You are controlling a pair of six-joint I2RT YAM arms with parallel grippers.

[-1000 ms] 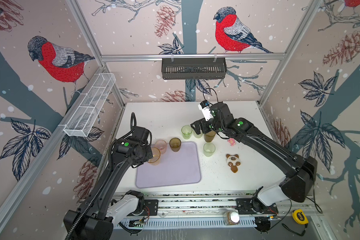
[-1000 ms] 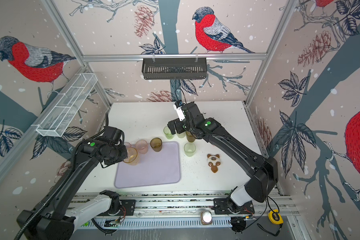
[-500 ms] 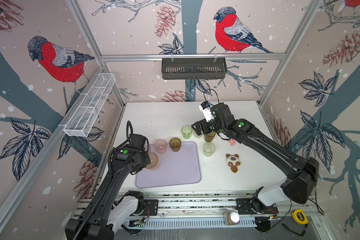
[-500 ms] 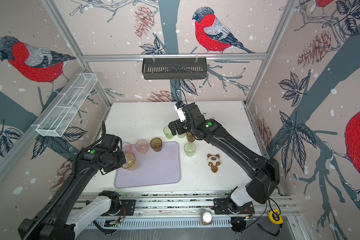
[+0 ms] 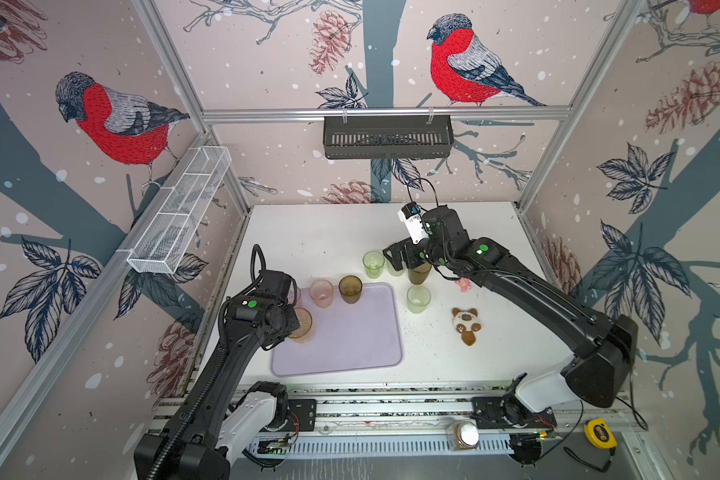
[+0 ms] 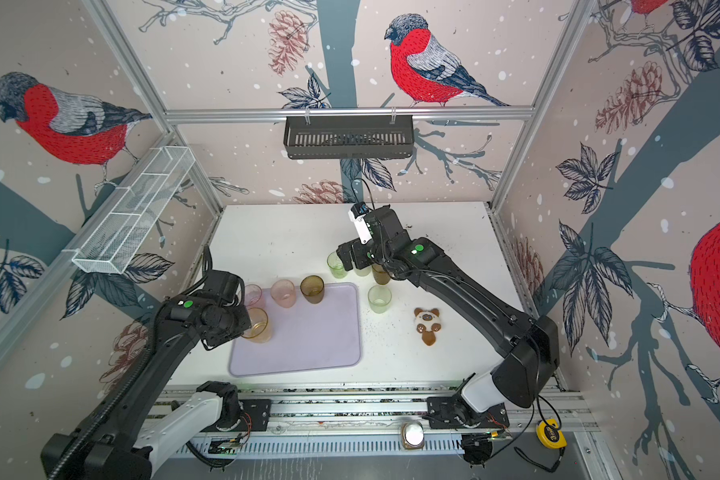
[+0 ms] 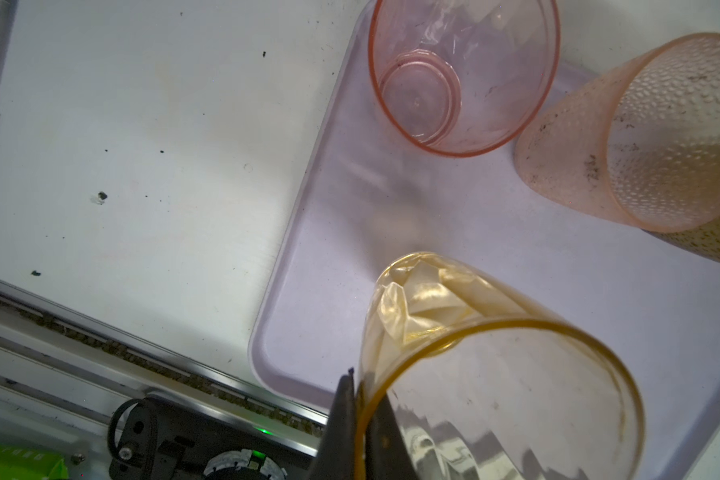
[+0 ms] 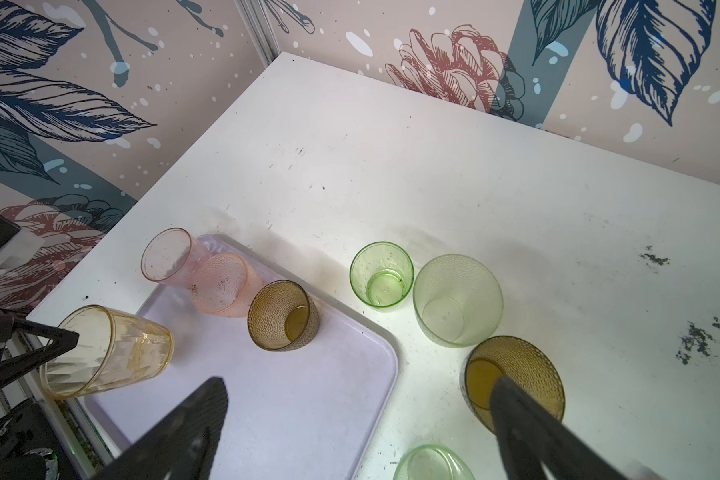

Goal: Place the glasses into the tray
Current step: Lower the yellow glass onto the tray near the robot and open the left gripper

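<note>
Three glasses [image 5: 350, 289] are sitting in the tray [image 5: 350, 349]. The left gripper [image 7: 358, 395] is clamping the amber glass [image 7: 495, 374] just above it. The right gripper [image 8: 358, 388], jaws spread wide, is hovering over four outside.

You are viewing a pale lavender tray [image 5: 350, 349] lying flat. A clear pink glass [image 7: 462, 75], a frosted pink glass [image 5: 321, 293] and a brown glass [image 5: 350, 289] are standing along its far edge. An amber glass [image 5: 302, 328] is held just above its left edge, with the left gripper [image 7: 362, 399] pinching its rim. Three green glasses [image 8: 381, 274] and another brown one [image 8: 516, 374] are standing upright just off the tray's far right corner.
</note>
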